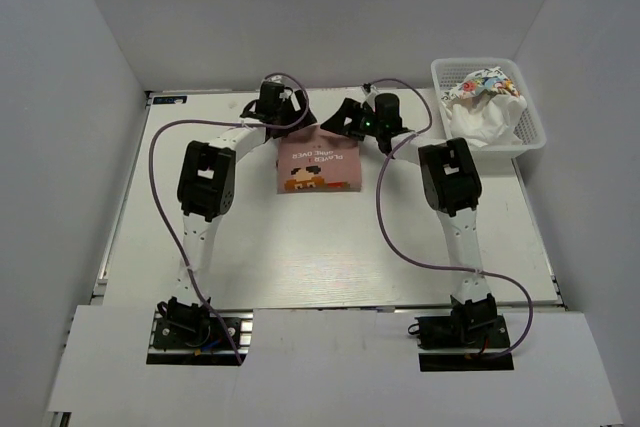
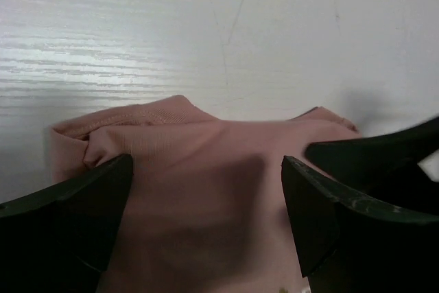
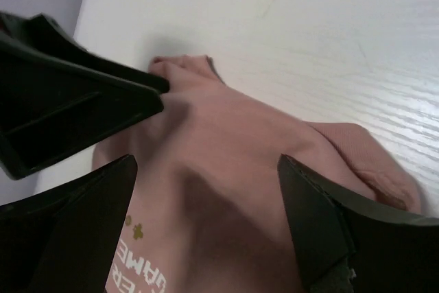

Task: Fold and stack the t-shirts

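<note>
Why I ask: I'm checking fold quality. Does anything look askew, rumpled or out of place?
Nothing is spilled or damaged. The folded pink t-shirt has a lumpy far edge, with cloth bunched at both far corners. The other t-shirts lie crumpled, not yet folded, in the basket at far right.

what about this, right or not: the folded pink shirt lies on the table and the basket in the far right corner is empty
Wrong on the basket: the top view shows crumpled white t-shirts in it. The rest holds.
</note>
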Robot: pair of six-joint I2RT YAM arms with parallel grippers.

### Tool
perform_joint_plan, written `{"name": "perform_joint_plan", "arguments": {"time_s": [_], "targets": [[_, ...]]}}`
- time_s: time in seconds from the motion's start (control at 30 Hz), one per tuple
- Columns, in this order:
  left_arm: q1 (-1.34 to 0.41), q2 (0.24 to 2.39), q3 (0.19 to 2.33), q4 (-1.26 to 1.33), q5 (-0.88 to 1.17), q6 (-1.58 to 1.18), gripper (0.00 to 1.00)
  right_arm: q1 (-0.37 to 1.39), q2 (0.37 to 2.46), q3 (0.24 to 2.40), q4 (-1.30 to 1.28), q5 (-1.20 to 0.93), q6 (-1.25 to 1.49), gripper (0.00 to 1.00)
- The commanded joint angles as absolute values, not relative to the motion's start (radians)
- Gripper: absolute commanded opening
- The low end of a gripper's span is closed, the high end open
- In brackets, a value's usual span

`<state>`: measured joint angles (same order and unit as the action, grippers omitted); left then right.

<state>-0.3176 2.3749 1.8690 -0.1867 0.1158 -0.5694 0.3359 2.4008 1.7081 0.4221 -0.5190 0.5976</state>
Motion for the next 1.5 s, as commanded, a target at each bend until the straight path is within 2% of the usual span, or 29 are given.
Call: {"name": "perform_joint_plan", "arguments": {"time_s": [0.0, 0.23, 0.47, 0.57, 0.63, 0.67, 0.77, 0.93, 1.1, 1.2, 1.33, 1.37, 1.43, 1.47], "targets": [[-0.285, 2.361, 1.902, -0.256, 0.072, -0.592, 1.0, 0.298, 2.457, 1.741, 0.59, -0.445, 0.783, 0.9], [-0.267, 2.372, 1.891, -0.276, 0.063, -0.583, 1.0, 0.264, 2.49, 1.738, 0.618, -0.515, 0.818, 0.9], [-0.267, 2.303, 1.98, -0.299, 0.058, -0.551, 1.0, 0.272, 2.275, 1.706, 0.494, -0.551, 0.635, 0.9], [-0.267, 2.211, 1.98, -0.365, 0.044, -0.52, 1.0, 0.273, 2.125, 1.586, 0.512, -0.551, 0.597, 0.9], [-0.267, 2.16, 1.918, -0.403, 0.032, -0.52, 1.0, 0.275, 2.022, 1.375, 0.593, -0.569, 0.641, 0.9], [-0.282, 2.11, 1.854, -0.413, 0.032, -0.52, 1.0, 0.278, 1.958, 1.206, 0.723, -0.56, 0.658, 0.9], [-0.295, 2.063, 1.764, -0.437, 0.047, -0.529, 1.0, 0.29, 1.841, 1.091, 0.761, -0.549, 0.681, 0.9], [-0.295, 2.042, 1.635, -0.465, 0.015, -0.552, 1.0, 0.308, 1.585, 0.87, 0.709, -0.531, 0.629, 0.9], [-0.295, 2.062, 1.592, -0.437, 0.038, -0.552, 1.0, 0.331, 1.401, 0.789, 0.514, -0.374, 0.489, 0.9], [-0.295, 2.1, 1.583, -0.41, 0.064, -0.541, 0.92, 0.331, 1.293, 0.727, 0.466, -0.315, 0.471, 0.9], [-0.304, 2.169, 1.614, -0.422, 0.092, -0.499, 0.68, 0.33, 1.244, 0.704, 0.397, -0.261, 0.465, 0.9], [-0.304, 2.19, 1.627, -0.422, 0.104, -0.482, 0.49, 0.328, 1.232, 0.695, 0.373, -0.232, 0.465, 0.9], [-0.304, 2.2, 1.628, -0.408, 0.141, -0.445, 0.32, 0.321, 1.227, 0.675, 0.37, -0.221, 0.468, 0.9], [-0.304, 2.2, 1.614, -0.408, 0.141, -0.424, 0.14, 0.322, 1.223, 0.669, 0.361, -0.2, 0.469, 0.9]]}}
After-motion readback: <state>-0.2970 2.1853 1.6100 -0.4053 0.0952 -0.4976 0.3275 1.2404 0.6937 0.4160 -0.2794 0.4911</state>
